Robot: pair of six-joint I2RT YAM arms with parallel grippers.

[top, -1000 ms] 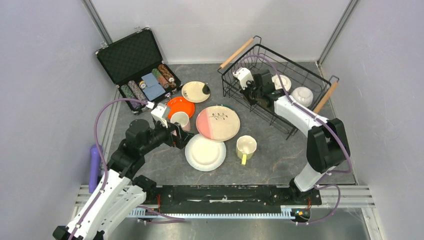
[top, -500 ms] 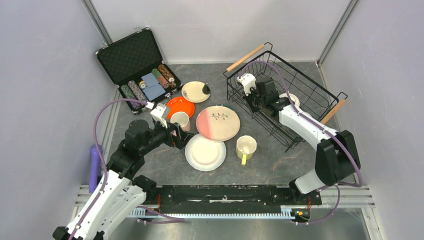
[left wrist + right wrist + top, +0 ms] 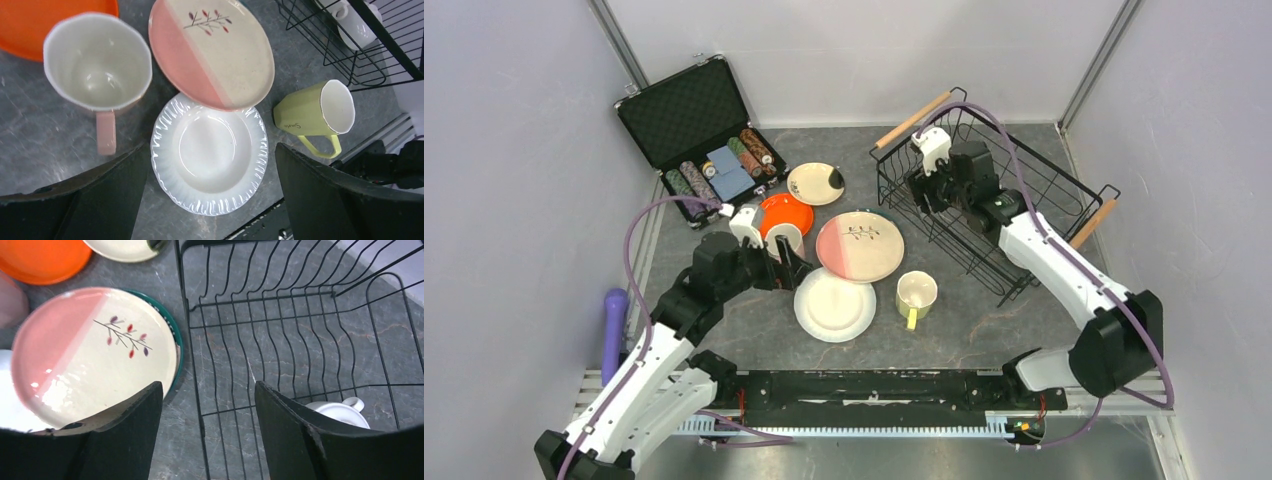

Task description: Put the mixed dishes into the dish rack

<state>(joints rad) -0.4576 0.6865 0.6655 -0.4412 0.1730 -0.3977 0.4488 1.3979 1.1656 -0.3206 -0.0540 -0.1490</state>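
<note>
My left gripper (image 3: 790, 266) hangs with its fingers spread wide just beside the pink mug (image 3: 784, 240), above the left edge of the white plate (image 3: 835, 306). My right gripper (image 3: 923, 187) sits over the left end of the dish rack (image 3: 1054, 185), near one wooden handle (image 3: 912, 120).

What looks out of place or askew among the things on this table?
The pink-cream plate is not flat on the table: it lies on a teal-rimmed plate and its edge overlaps the white plate. The dish rack stands slanted to the table edges. Nothing looks broken or spilled.
</note>
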